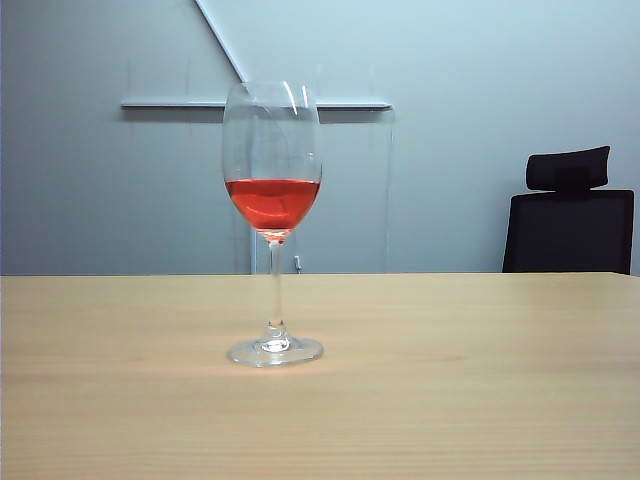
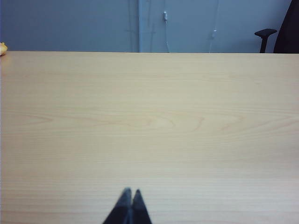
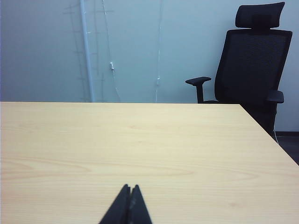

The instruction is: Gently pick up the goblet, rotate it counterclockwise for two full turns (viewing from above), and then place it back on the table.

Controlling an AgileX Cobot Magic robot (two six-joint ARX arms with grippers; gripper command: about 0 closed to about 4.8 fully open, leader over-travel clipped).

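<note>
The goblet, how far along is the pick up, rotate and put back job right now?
Nothing shows as done: the goblet stands upright on the table, red liquid level, untouched. Nothing is in hand: the left gripper and right gripper are both shut, over bare tabletop, away from the glass. Whether the turns happened can't be told.

I can read no writing anywhere I look: no label, brand, number or sign. The glass (image 1: 272,200) carries no print or etching that I can make out, and the bench (image 1: 480,380) shows only bare wood grain. The wall (image 1: 450,120) and the chair (image 3: 254,65) behind it are unmarked too.
</note>
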